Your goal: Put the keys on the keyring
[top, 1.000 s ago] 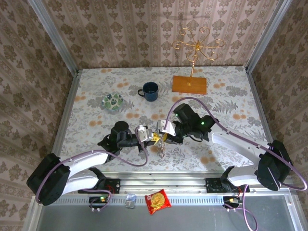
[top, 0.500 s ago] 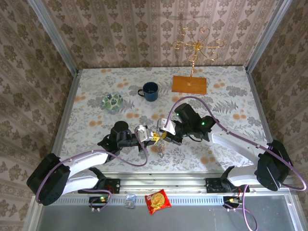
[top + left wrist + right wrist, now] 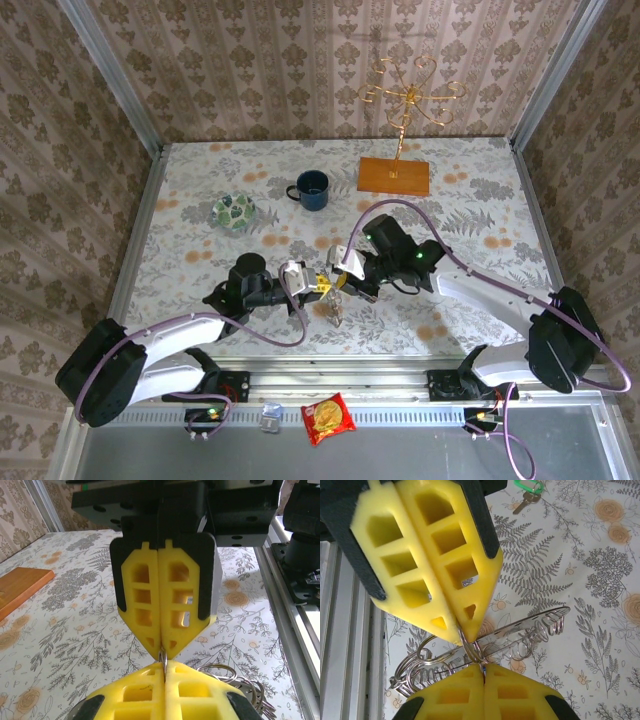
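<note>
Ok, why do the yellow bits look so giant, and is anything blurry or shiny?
Left wrist view: the yellow end effector fingers sit close to the lens, so they look huge; the pair at the bottom edge is slightly soft. Right wrist view: the keyring glints where light catches its coils. Top view: even light, no glare.

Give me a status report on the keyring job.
Left gripper, right gripper: both shut on keyring. Green key loose on table, not on keyring. Mug, dish far back, not in the way.
</note>
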Robot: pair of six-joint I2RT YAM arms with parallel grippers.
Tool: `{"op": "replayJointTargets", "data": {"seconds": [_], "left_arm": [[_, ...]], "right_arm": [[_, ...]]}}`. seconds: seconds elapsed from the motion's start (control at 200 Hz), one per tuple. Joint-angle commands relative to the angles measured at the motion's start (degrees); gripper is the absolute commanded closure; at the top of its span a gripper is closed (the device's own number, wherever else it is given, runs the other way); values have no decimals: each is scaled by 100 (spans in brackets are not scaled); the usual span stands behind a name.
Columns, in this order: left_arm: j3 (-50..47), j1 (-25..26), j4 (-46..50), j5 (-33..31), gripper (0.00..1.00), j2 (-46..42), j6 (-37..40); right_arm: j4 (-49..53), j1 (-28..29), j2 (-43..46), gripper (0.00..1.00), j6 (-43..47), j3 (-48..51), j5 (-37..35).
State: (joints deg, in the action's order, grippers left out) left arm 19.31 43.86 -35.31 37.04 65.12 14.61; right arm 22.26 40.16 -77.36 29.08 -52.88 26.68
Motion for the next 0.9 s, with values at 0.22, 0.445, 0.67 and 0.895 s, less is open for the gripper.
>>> {"op": "replayJointTargets", "data": {"seconds": [0.22, 0.445, 0.67, 0.895], "left_arm": [[-195, 19, -689, 120, 100, -66, -191], [-294, 26, -1123, 77, 100, 86, -339], [-365, 43, -1553, 23, 100, 259, -492], [-457, 52, -2040, 21, 100, 460, -672]], "right_arm": [[-654, -115, 314, 91, -278, 467, 334], [-1134, -156, 244, 89, -419, 691, 452], [-1380, -151, 99, 88, -481, 700, 623], [-1468, -167, 191, 87, -455, 832, 675]]}}
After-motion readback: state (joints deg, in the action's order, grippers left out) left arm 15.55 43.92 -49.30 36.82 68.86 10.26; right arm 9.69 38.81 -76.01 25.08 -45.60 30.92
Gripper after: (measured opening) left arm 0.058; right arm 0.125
